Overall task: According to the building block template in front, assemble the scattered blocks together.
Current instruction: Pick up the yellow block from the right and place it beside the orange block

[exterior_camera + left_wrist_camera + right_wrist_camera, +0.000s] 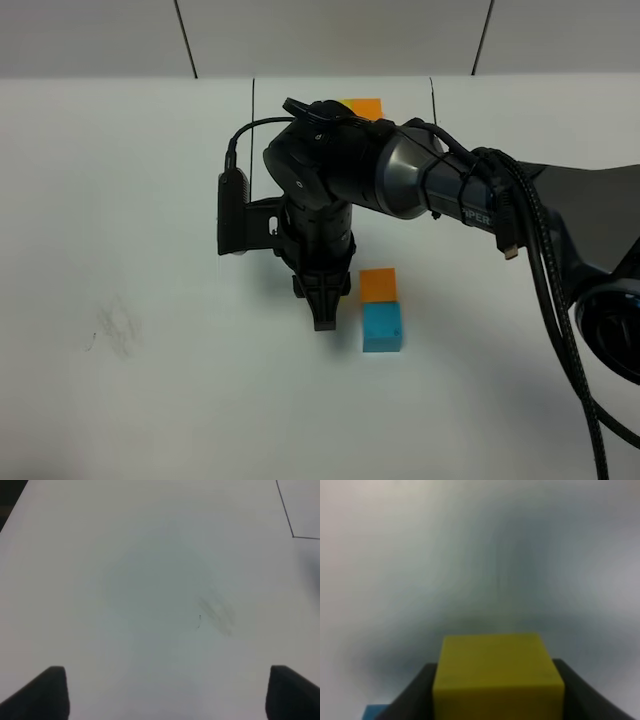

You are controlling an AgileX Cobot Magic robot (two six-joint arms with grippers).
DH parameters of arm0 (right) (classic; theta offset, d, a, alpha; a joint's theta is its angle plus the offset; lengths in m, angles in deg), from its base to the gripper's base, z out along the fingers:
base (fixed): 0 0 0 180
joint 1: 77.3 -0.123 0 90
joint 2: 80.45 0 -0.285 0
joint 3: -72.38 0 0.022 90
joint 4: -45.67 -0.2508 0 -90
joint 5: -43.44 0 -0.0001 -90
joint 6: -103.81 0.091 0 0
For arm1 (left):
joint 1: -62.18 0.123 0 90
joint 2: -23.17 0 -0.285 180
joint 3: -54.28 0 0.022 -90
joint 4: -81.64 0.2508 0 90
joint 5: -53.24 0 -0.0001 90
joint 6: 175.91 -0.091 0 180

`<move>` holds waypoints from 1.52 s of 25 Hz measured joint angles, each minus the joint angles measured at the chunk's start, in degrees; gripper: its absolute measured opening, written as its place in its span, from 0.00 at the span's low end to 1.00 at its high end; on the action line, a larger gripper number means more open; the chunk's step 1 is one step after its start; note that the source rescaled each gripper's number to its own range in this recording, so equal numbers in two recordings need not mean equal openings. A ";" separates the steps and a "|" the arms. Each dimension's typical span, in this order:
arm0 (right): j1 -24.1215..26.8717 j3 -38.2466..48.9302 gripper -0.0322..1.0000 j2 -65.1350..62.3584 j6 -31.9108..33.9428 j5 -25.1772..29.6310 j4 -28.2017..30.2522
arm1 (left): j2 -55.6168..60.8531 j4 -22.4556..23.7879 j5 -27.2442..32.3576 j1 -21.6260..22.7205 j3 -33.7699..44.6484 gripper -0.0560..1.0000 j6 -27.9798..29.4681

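Holding the yellow block between the fingers of my right gripper, I am carrying it low over the surface, just beside the orange block and the light blue block, which lie touching each other in a short column toward the middle of the surface. The template sits toward the far edge inside its thin black frame; my own arm hides most of it, and only its orange cube and a sliver of the yellow one beside it show. My left gripper hangs with its fingers spread wide over a bare, faintly smudged patch, holding nothing.

To do this step well, I judge that I should set the yellow block flush against the orange one, on the side facing the surface's left edge, so the three make an L. I cannot confirm that side from here, since the template is mostly hidden. I should lower it square, faces parallel, and let it touch the surface before I loosen my grip. Pushing in sideways too hard could nudge the orange and blue pair apart.
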 joint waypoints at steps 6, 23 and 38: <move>0.30 1.91 0.27 0.00 0.30 -1.48 -0.36 | 0.00 0.00 0.00 0.00 0.00 0.70 0.00; 2.34 5.57 0.27 0.00 -0.26 -4.70 -1.25 | 0.00 0.00 0.00 0.00 0.00 0.70 0.00; 3.58 5.44 0.27 1.36 -1.97 -4.21 -2.88 | 0.00 0.00 0.00 0.00 0.00 0.70 0.00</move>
